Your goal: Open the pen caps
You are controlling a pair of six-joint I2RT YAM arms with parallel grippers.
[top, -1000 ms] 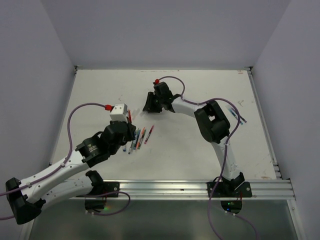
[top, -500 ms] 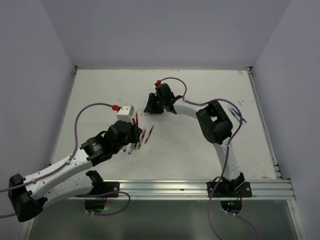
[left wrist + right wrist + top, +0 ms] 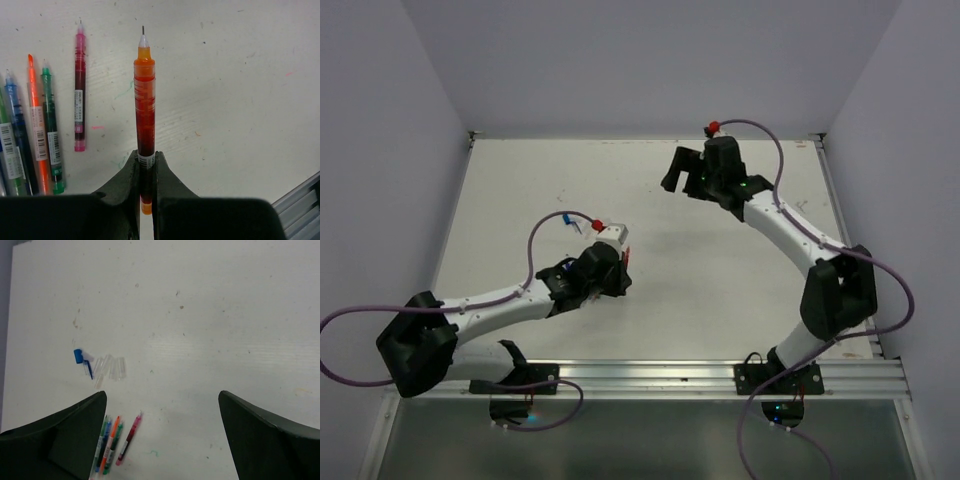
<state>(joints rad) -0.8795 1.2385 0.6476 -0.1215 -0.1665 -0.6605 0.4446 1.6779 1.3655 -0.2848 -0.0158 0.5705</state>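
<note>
On a white, ink-scuffed worktop (image 3: pixel 720 290): towards the far edge, right gripper (image 3: pixel 161 393) gaping wide, holding nothing. Left of centre, left gripper (image 3: pixel 146 156) clamped narrow on an orange pen (image 3: pixel 144 100), gripping low on the barrel, bare nib pointing away, no cap on it. Just beside, lying in a row, more loose pens (image 3: pixel 50 130), nibs likewise showing. A short way from that row, apart from it, a huddle of pen caps (image 3: pixel 111 368): several clear sleeves plus 1 blue cap (image 3: pixel 79 356) at the huddle's end. Judging by looks: feather-light, stiff, slick, likely to skid or flick away. For any pen left capped, pinch mid-barrel, take the cap across its sides, pull straight along the barrel, squeezing gently to avoid cracking thin plastic.
</note>
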